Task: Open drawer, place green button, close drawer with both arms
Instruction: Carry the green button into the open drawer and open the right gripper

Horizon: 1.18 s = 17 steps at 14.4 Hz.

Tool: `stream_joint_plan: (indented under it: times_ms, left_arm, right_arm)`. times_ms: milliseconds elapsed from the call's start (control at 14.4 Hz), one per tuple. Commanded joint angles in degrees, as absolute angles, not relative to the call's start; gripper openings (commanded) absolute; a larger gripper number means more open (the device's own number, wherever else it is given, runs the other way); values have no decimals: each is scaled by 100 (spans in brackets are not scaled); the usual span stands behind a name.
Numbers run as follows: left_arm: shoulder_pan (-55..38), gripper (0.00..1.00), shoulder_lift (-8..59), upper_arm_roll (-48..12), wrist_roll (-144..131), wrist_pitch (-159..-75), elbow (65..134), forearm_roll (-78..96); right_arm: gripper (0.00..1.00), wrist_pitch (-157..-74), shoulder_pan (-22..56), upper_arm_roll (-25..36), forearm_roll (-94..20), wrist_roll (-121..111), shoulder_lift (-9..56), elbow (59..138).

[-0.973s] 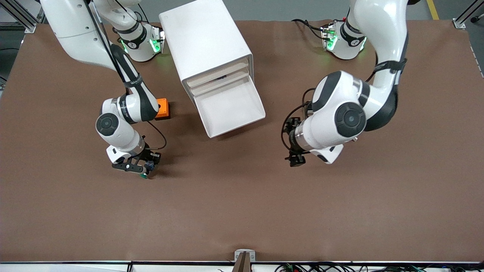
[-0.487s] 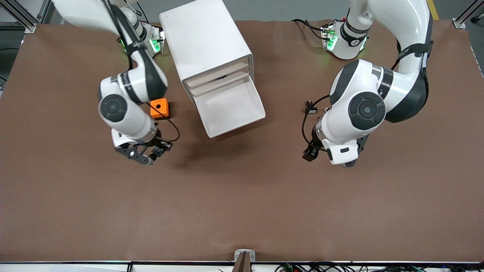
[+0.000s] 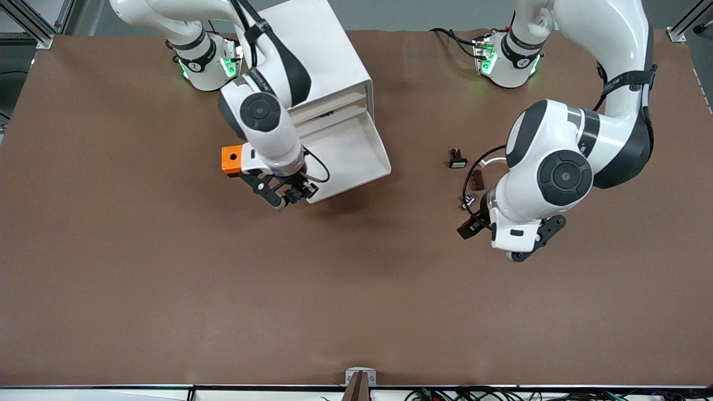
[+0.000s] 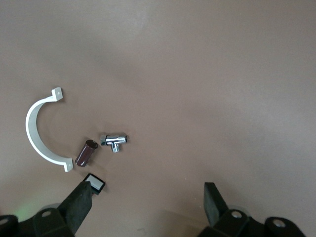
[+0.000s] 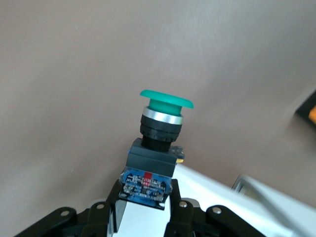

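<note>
- Since 1.0 s ago the right gripper (image 3: pixel 289 196), carrying the green push button (image 5: pixel 165 121), has travelled from low over bare bench (image 3: pixel 167 312) to the front corner of the open bottom drawer (image 3: pixel 365 150); the left arm has drawn back toward its own end of the bench.
- Right gripper: fingers pinch the button by its blue-black body, green cap pointing away from the wrist. In the right wrist view the drawer's white rim shows directly under the grip.
- Drawer: bottommost of the white cabinet (image 3: pixel 303 50), pulled fully out, tray apparently empty. An orange box with a hole (image 3: pixel 232 159) sits on the bench beside the cabinet, toward the right arm's end.
- Left gripper (image 4: pixel 148 197): fingers spread, empty, waiting over a cluster of small parts: a white curved clamp (image 4: pixel 37 133), a brown cylinder (image 4: pixel 85 152), a chrome fitting (image 4: pixel 113 140) and a white-capped switch (image 3: pixel 458 159).
- Step in hand, judged: placing the button. The grip is over the drawer's corner rather than its middle, so good practice is to carry farther in over the tray, clear the front lip, descend close to the floor, and only then spread the fingers, so the top-heavy button does not bounce out.
</note>
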<state>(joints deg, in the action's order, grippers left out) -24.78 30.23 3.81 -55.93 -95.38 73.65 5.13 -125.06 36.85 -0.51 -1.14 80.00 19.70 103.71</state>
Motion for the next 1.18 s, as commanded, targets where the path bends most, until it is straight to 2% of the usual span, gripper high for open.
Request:
stream_joint_plan:
  times_ms: [0, 487, 904, 973, 1043, 1112]
  left_arm:
    - [-2566, 100, 3251, 238, -5309, -9694, 7444, 544]
    - [-2899, 100, 3735, -18, -5510, -9904, 7479, 1204]
    - [-3453, 100, 4052, -26, -5889, -10590, 7777, 1309]
    - [-3515, 100, 4052, -35, -5889, -10704, 7883, 1310]
    - [-3603, 100, 4069, -44, -5889, -10862, 7971, 1318]
    - [-3691, 100, 4113, -44, -5889, -11002, 8033, 1362]
  right_arm:
    - [0, -12638, 4024, 18, -141, 8769, 2083, 10266]
    - [0, -13279, 4719, 18, -132, 10150, 2469, 10310]
    - [0, -13202, 4939, 18, -132, 10740, 2619, 10327]
    - [47, -13071, 4948, 18, -132, 10653, 2619, 10327]
    - [99, -13008, 4957, 18, -114, 10705, 2610, 10318]
    - [100, -12999, 4940, 18, -79, 10609, 2610, 10310]
